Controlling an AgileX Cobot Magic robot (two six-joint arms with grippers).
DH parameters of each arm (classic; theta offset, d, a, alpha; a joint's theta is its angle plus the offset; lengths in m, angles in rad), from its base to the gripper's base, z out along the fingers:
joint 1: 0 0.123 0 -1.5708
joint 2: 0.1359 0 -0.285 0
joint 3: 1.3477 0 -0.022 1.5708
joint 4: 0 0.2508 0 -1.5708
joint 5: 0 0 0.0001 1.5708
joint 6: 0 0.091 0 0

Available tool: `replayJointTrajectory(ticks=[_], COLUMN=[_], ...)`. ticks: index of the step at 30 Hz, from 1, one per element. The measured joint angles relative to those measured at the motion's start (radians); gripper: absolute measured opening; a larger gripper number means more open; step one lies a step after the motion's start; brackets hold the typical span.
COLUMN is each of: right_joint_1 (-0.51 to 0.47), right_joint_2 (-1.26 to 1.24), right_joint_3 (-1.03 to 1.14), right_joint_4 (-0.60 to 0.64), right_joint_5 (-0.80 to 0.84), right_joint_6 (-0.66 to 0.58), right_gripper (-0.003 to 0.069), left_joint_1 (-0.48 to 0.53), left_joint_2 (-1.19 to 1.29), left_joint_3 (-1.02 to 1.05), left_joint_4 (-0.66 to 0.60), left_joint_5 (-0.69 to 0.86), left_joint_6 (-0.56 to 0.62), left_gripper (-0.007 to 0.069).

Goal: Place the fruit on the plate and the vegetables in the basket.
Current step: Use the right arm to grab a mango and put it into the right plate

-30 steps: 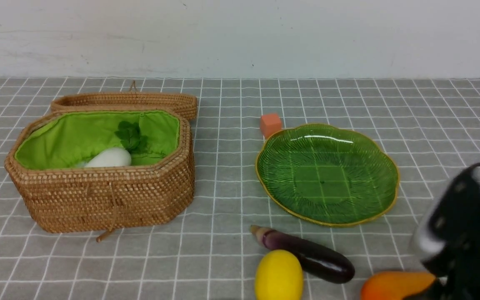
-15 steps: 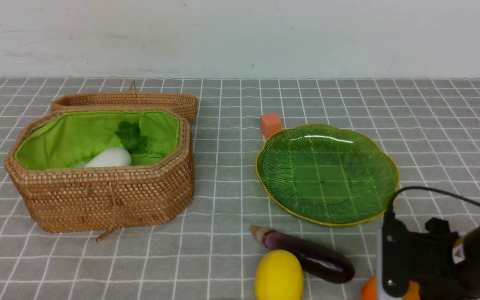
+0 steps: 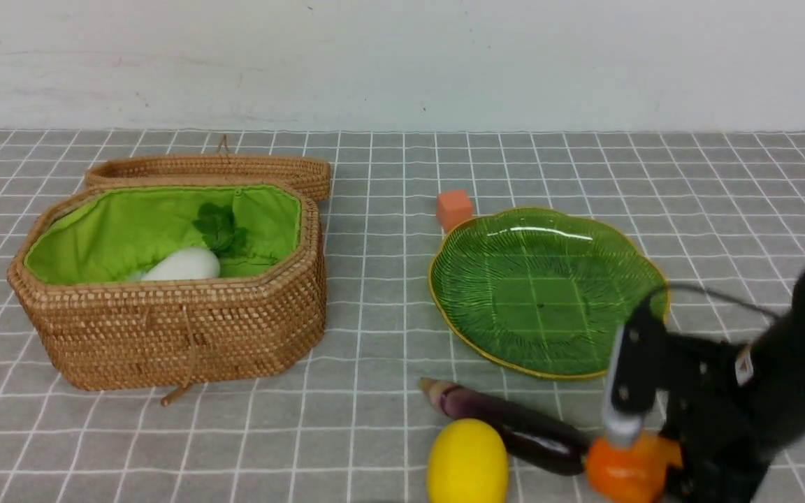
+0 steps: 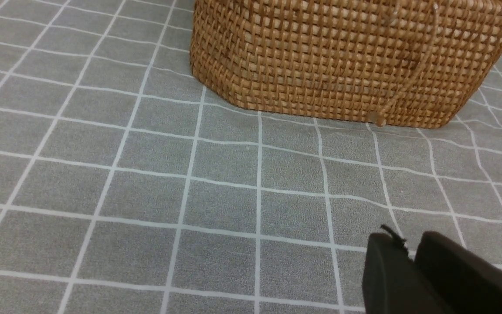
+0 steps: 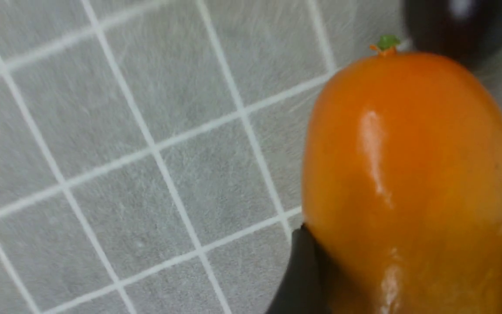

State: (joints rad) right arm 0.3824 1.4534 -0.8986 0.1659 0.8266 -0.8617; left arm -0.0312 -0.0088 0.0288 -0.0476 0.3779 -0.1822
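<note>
My right gripper (image 3: 646,462) is shut on the glossy orange fruit (image 3: 625,476) at the front right, its black fingers (image 5: 300,270) pressing both sides of the orange fruit (image 5: 408,165). Just left of it lie the purple eggplant (image 3: 514,427) and the yellow lemon (image 3: 467,461). The green plate (image 3: 542,293) sits bare behind them. The wicker basket (image 3: 179,328) stands at the left with the white radish (image 3: 182,265) inside. My left gripper (image 4: 411,249) is shut and empty, low over the cloth near the basket (image 4: 342,61); the front view does not show it.
The basket's wicker lid (image 3: 214,168) lies behind the basket. A small orange cube (image 3: 453,207) sits against the plate's far left rim. The eggplant's dark end (image 5: 464,26) lies right by the orange fruit's stem tip. A grey checked cloth covers the table.
My right arm swung down and left onto the orange fruit and closed on it. The fruit has shifted a little left, toward the eggplant. Everything else is as it was.
</note>
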Motion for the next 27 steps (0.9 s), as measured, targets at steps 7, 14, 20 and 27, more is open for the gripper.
replayJointTrajectory(ticks=[7, 14, 20, 27], right_joint_1=[-0.119, -0.184, -0.183, -0.183], right_joint_2=[0.084, 0.316, 0.461, 0.478], right_joint_3=[-0.306, -0.437, -0.437, -0.437], right_joint_4=[0.129, 0.397, 0.484, 0.485], right_joint_5=[0.034, -0.297, -0.493, -0.494], right_joint_6=[0.091, 0.098, 0.098, 0.099], right_gripper=[0.0545, 0.0545, 0.0545, 0.0608], left_joint_1=[0.0, 0.0, 0.0, 0.0], left_joint_2=[0.0, 0.0, 0.0, 0.0], left_joint_3=[0.0, 0.0, 0.0, 0.0], left_joint_4=[0.0, 0.0, 0.0, 0.0], left_joint_5=[0.0, 0.001, 0.001, 0.001], left_joint_6=[0.0, 0.0, 0.0, 0.0], left_gripper=[0.0102, 0.0111, 0.0113, 0.0117])
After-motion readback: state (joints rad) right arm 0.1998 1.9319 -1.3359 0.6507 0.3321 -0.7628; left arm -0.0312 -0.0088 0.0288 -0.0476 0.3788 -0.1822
